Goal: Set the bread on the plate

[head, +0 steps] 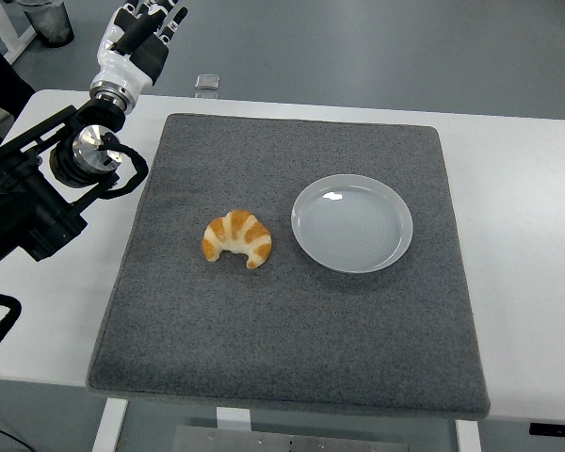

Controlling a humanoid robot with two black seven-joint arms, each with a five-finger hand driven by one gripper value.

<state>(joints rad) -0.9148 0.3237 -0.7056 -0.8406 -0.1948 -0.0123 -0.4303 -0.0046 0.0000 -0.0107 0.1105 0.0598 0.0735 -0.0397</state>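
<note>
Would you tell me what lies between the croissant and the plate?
Nothing: the head view shows only a bare strip of grey mat between the croissant and the plate.

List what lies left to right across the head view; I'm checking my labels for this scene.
Left arm → left hand → croissant → plate. The croissant and plate both sit on the grey mat, apart from each other; the plate is empty.

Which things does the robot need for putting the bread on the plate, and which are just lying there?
Needed: croissant, plate, left hand.
Just there: grey mat, small clear object at the table's far edge.
</note>
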